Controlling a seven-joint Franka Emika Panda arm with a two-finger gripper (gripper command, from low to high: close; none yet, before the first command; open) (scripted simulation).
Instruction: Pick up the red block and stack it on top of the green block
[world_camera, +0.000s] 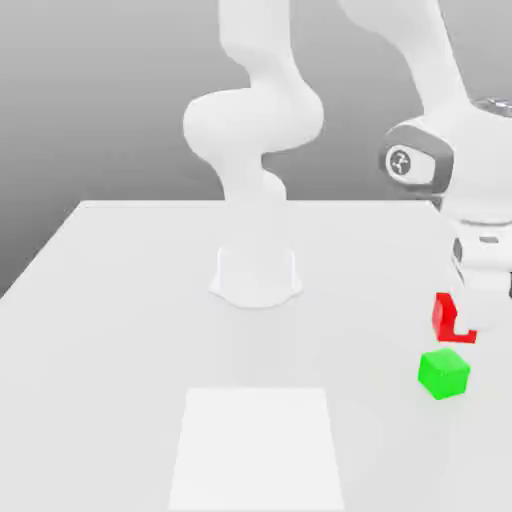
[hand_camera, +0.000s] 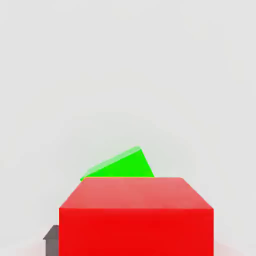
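The red block (world_camera: 445, 318) sits between the pale fingers of my gripper (world_camera: 466, 318) at the exterior view's right, and the gripper is shut on it. The fingers cover part of the block. The green block (world_camera: 443, 373) rests on the table just in front of and below the red one, apart from it. In the hand view the red block (hand_camera: 136, 215) looms close, a dark fingertip (hand_camera: 51, 236) shows beside it, and the green block (hand_camera: 122, 166) peeks out from behind its upper edge.
The arm's white base (world_camera: 256, 272) stands mid-table, with its links rising behind. A paler rectangular patch (world_camera: 256, 445) marks the white table (world_camera: 110, 300) near the front edge. The table's right edge lies close to the blocks.
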